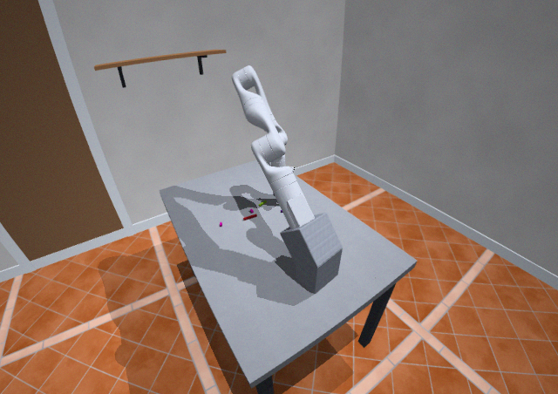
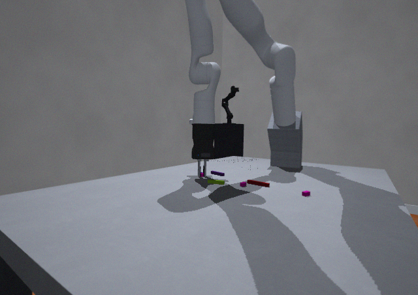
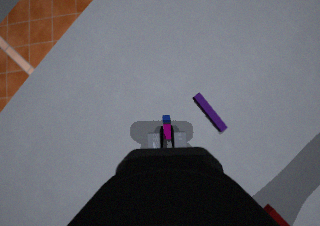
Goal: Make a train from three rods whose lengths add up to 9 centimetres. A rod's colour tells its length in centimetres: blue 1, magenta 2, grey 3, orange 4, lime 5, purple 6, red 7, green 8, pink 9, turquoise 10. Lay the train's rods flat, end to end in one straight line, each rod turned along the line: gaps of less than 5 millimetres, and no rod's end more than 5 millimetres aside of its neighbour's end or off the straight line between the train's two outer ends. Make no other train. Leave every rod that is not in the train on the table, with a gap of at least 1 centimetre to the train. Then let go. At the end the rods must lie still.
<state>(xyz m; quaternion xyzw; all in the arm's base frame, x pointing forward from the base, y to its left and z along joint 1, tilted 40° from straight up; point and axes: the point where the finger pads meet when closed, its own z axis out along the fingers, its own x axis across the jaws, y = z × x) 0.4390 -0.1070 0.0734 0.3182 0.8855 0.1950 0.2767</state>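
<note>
My gripper (image 3: 167, 133) is down at the table top, also seen in the exterior view (image 2: 202, 171). Its fingers stand slightly apart, open around a magenta rod (image 3: 167, 131) that lies flat between them. A blue rod (image 3: 166, 118) lies right at the far end of this magenta rod, in line with it. A purple rod (image 3: 210, 112) lies aslant to the right, apart from them; it also shows in the exterior view (image 2: 217, 173).
A lime rod (image 2: 215, 181), a second magenta rod (image 2: 243, 184), a red rod (image 2: 258, 183) and a third magenta rod (image 2: 305, 192) lie spread out to the right. The arm's grey base block (image 2: 285, 143) stands behind them.
</note>
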